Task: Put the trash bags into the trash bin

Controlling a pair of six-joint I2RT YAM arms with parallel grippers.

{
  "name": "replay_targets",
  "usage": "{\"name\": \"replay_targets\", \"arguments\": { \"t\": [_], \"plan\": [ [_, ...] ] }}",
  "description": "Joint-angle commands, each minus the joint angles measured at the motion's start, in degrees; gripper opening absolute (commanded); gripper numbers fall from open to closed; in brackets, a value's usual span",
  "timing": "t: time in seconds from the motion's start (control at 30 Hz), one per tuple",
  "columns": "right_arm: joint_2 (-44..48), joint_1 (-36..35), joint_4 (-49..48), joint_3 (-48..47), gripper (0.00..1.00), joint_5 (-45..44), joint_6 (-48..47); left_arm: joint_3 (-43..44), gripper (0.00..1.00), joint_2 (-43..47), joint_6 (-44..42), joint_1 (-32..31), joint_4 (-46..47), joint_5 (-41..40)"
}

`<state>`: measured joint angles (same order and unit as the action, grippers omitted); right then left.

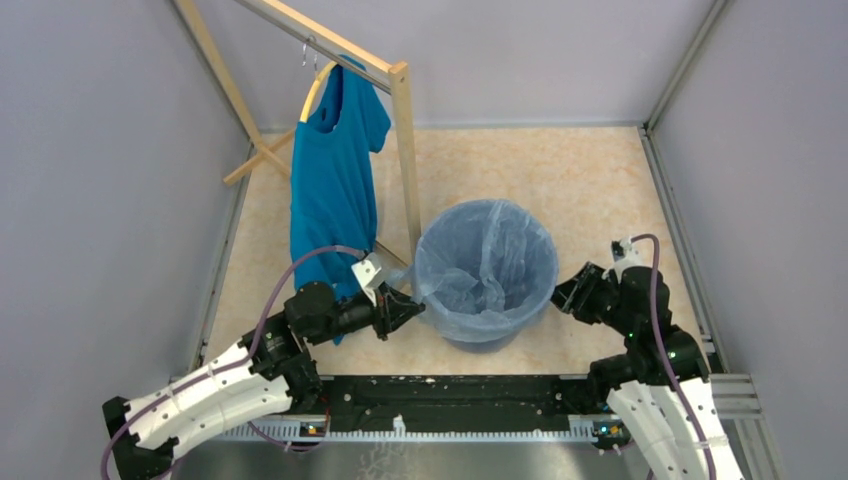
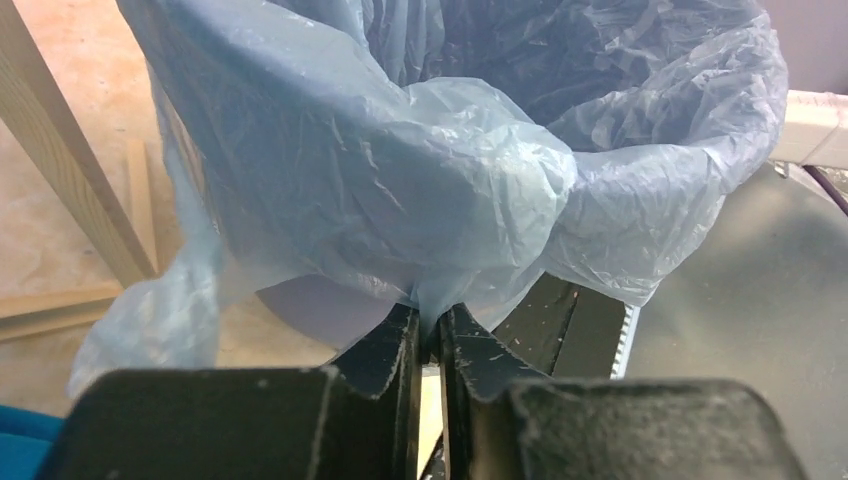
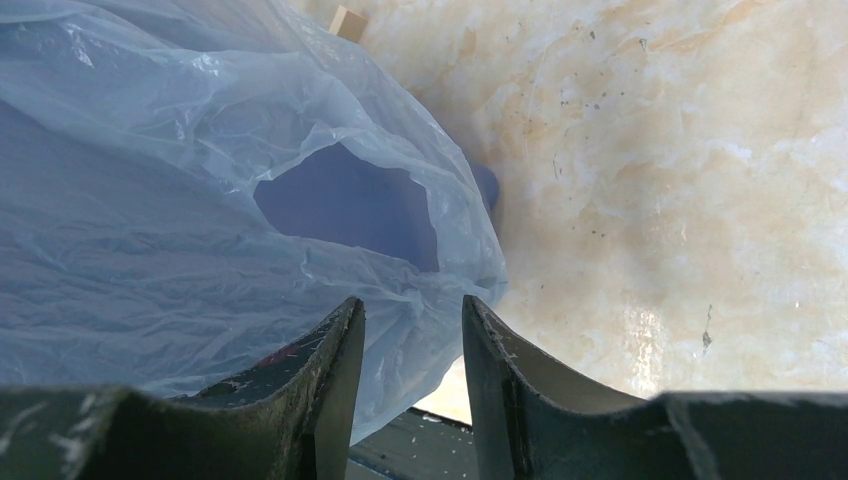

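Clamping a gathered fold of the thin, translucent pale-blue plastic trash bag (image 2: 400, 180) between the almost-touching jaws of the left gripper (image 2: 430, 325), low on the near-left outside of the round medium-blue plastic trash bin (image 1: 485, 340). Holding the right gripper (image 3: 410, 305) just beside the bin's opposite wall with jaws apart, the wrinkled hem lying across the gap but not visibly gripped. Lining the bin already: sitting inside it, folding out over the whole rim, draping down the outer wall, sagging lower on the left and leaving a patch of bare wall showing on the right. Judging by that, nearing the end of the job, with only smoothing the skirt and letting go seemingly remaining. Resting on a pale, marbled beige surface (image 1: 570, 180) flecked with dark specks, with a black base plate (image 1: 450, 395) at the near edge. Standing close on the left, a light wooden clothes rack (image 1: 405, 150) carrying a solid teal-blue cloth T-shirt (image 1: 330, 190) on a hanger; enclosing it all, plain grey walls (image 1: 100, 150).
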<state>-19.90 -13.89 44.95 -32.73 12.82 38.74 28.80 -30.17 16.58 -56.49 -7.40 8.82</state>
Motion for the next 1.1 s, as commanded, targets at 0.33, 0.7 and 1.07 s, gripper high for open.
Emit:
{"name": "replay_targets", "arguments": {
  "t": [0.33, 0.7, 1.07],
  "plan": [
    [1.05, -0.39, -7.16, 6.00, 0.41, 4.39, 3.36, -7.28, 0.00, -4.76, 12.85, -0.21, 5.41, -3.78],
    [-0.87, -0.44, 0.26, -5.50, 0.44, -4.53, 0.28, -6.31, 0.02, -5.16, 16.09, -0.23, 3.16, -5.12],
    [-18.68, -0.44, 6.25, -38.86, 0.84, -9.77, -24.91, -3.67, 0.15, -5.62, 16.38, -0.24, 0.99, -5.47]
  ]
}}
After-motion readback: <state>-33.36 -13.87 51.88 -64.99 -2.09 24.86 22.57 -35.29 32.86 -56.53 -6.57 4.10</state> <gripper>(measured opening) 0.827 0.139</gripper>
